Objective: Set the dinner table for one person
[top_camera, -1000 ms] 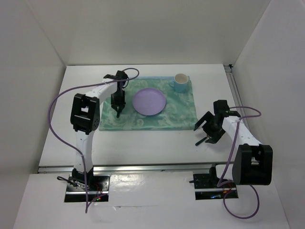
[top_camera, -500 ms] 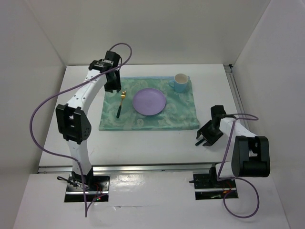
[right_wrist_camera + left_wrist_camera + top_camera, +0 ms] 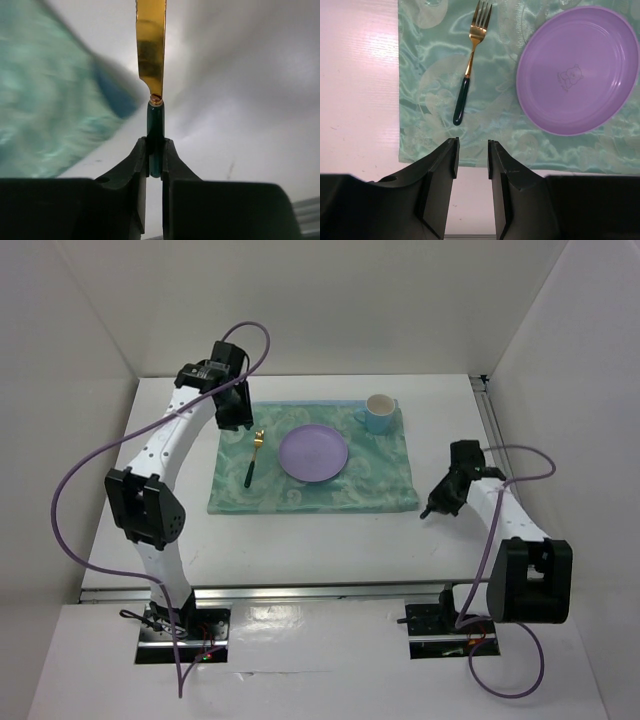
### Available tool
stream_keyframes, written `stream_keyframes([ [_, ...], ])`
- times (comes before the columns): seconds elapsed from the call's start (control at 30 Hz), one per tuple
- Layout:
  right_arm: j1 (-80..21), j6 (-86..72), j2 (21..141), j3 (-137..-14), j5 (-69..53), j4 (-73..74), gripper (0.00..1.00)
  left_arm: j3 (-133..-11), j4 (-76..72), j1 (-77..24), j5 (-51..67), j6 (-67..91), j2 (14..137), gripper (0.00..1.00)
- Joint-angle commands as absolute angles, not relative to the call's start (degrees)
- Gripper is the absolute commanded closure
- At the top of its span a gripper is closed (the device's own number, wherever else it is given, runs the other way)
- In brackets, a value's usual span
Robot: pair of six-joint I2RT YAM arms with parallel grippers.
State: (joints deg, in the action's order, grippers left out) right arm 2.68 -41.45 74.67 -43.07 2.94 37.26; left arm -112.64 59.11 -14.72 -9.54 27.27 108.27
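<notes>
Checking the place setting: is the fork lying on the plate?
No, the fork lies on the placemat beside the plate.

A purple plate (image 3: pixel 314 453) sits centred on a green placemat (image 3: pixel 380 478), a gold fork (image 3: pixel 254 455) just left of it. A pale blue cup (image 3: pixel 379 412) stands at the far right corner, a gold-bladed knife (image 3: pixel 151 65) beyond the right edge.

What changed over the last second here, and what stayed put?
The left gripper drew back toward the far left, jaws open, leaving the gold fork with dark green handle lying on the green patterned placemat. The right gripper, jaws shut on the dark green handle of the gold-bladed knife, carried it nearer the placemat's right edge. The purple round plate, pale blue mug and placemat stayed.
</notes>
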Motion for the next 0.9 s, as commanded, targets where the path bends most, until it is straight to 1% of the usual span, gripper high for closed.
stream_keyframes([
  [0.0, 2.4, -29.9, 72.6, -54.6, 2.3, 34.8, 1.00, -115.3, 60.1, -14.6, -7.3, 27.7, 103.5, 0.53],
  [0.07, -0.1, -23.9, 75.7, -59.3, -1.1, 35.9, 1.00, -115.3, 60.1, -14.6, -6.1, 27.7, 102.7, 0.53],
  [0.1, -1.1, -21.9, 80.0, -63.9, -5.2, 37.2, 1.00, -115.3, 60.1, -14.6, -6.1, 27.7, 102.7, 0.53],
  [0.17, -3.0, -15.7, 85.7, -68.5, -10.5, 39.3, 1.00, -115.3, 60.1, -14.6, -6.1, 27.7, 102.2, 0.53],
  [0.2, -4.7, -14.2, 91.4, -72.7, -14.5, 41.9, 1.00, -114.4, 60.1, -14.6, -6.1, 28.2, 102.2, 0.53],
  [0.23, -7.0, -11.9, 93.8, -74.3, -15.4, 43.1, 1.00, -113.9, 60.1, -14.6, -6.1, 28.2, 101.5, 0.53],
  [0.27, -7.0, -11.2, 95.9, -75.6, -15.4, 43.2, 1.00, -113.9, 60.1, -14.6, -6.7, 28.2, 101.5, 0.53],
  [0.3, -9.7, -11.2, 98.8, -77.7, -12.3, 44.0, 1.00, -113.4, 60.1, -14.6, -6.7, 28.2, 101.5, 0.53],
  [0.4, -12.4, -13.1, 102.1, -79.9, -7.0, 44.6, 1.00, -112.9, 60.1, -14.6, -7.2, 28.2, 100.4, 0.53],
  [0.63, -12.9, -14.9, 105.7, -80.4, -8.8, 42.4, 1.00, -111.8, 60.1, -14.6, -5.9, 28.2, 99.1, 0.53],
  [0.87, -13.5, -13.8, 110.4, -81.6, -10.0, 44.6, 1.00, -111.3, 60.6, -14.6, -6.4, 28.2, 98.5, 0.53],
])
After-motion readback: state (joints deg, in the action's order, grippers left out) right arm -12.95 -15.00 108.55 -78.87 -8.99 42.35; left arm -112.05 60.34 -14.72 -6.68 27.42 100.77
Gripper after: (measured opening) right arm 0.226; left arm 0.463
